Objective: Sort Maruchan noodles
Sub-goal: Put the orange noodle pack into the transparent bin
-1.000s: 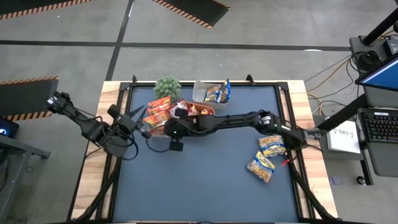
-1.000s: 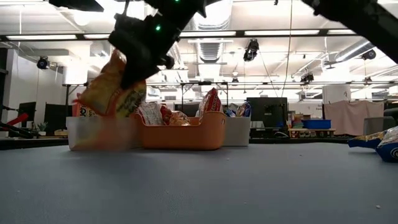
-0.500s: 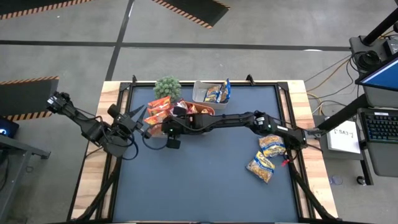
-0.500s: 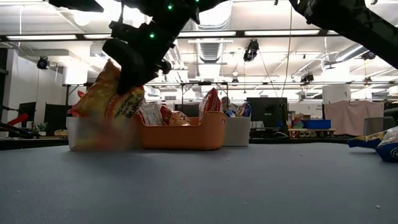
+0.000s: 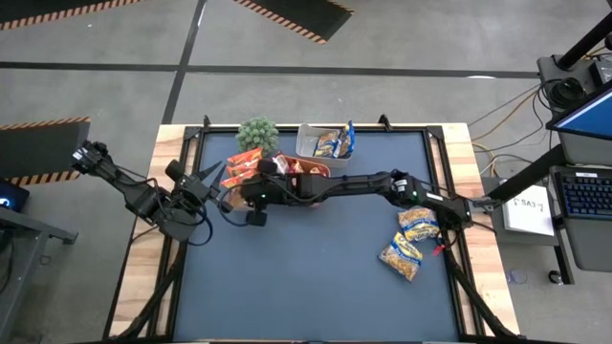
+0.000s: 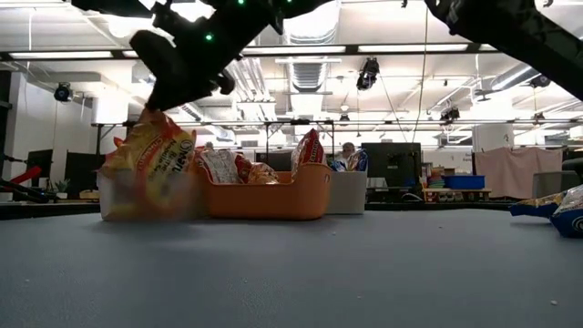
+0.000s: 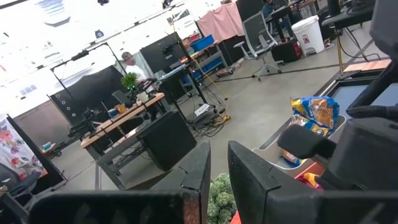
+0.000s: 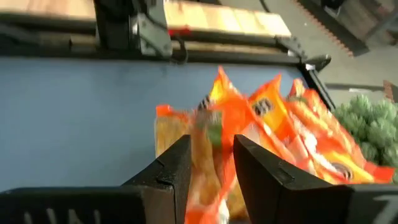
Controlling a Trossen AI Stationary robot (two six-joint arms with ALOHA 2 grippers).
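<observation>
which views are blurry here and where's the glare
Right wrist view: the orange noodle packets under the right gripper are smeared by motion blur. Low view: ceiling lights glare behind the arm, and the clear tub with its orange packet looks soft. Left wrist view: the upper left is washed out white. High view: evenly lit and sharp.

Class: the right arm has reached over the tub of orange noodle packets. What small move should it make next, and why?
Probably close the right hand on the orange packet again and settle it in the tub. Its fingers look parted above the orange packet, which stands in the clear tub with the other orange ones. Two blue-and-yellow packets wait on the table's right side.
</observation>
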